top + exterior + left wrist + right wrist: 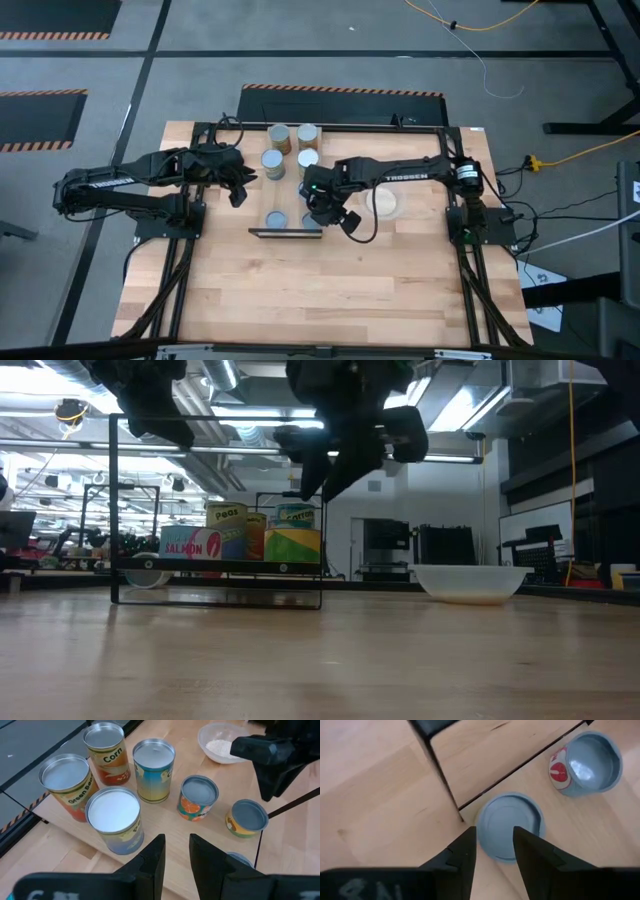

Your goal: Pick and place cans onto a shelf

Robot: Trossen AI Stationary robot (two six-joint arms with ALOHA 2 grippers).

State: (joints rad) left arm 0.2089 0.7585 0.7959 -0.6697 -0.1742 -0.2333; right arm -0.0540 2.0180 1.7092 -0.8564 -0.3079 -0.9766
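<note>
Overhead, both dark arms reach in over the far half of the wooden table point(300, 290), where the shelf point(262, 190), a light-wood board in a thin black frame, stands. Four taller cans point(279, 137) are grouped on the board's far end, among them one labelled Corn point(106, 752) and one labelled Green Beans point(67, 784) in the left wrist view, with a white-topped one point(116, 819) nearest that camera. Two shorter blue-topped tins point(198, 797) sit further along the board, and flat blue-lidded tins lie near the shelf's near edge. The left hand point(238, 186) hangs just beside the left side of the shelf, above the cans; its fingers point(150, 865) stand a little apart with nothing between them. The right hand point(345, 220) hovers over the near right corner of the shelf, directly above a flat blue-lidded tin point(509, 825) lying beside the black frame corner; its fingers point(462, 855) are parted and hold nothing, and a second low tin with a red and white label point(585, 764) sits a little way off. A clear bowl point(385, 201) of pale contents rests on the table to the right of the shelf, partly under the right arm. From table height, the labelled cans point(245, 538) show standing inside the black frame.
</note>
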